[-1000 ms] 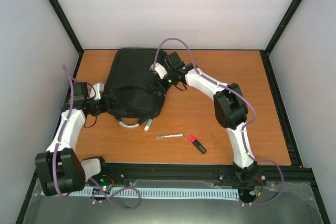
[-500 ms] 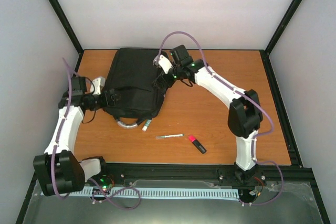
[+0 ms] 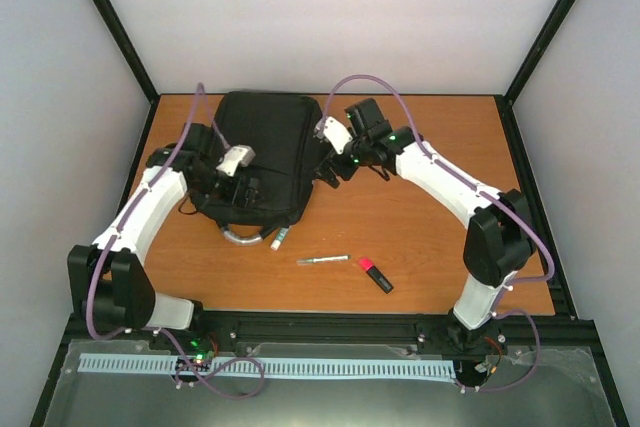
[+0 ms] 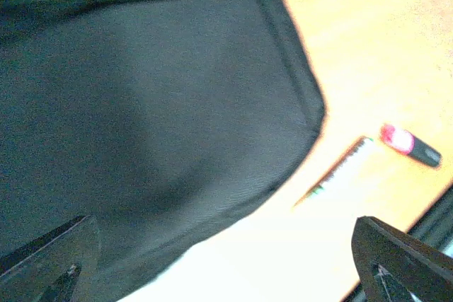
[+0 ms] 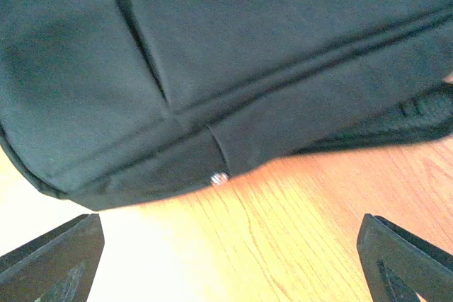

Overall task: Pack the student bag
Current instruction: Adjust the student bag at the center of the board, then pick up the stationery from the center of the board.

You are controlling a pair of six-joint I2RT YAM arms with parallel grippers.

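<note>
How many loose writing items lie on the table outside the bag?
3. A short white marker by the grey handle of the student bag; a silver pen to its right; a pink-and-black highlighter further right. More may be hidden under the bag.

No writing, brand or number can be read. The student bag (image 3: 270,137) shows plain black fabric. The pink highlighter (image 3: 375,274) to its near right perhaps bears a label, too small to tell.
</note>
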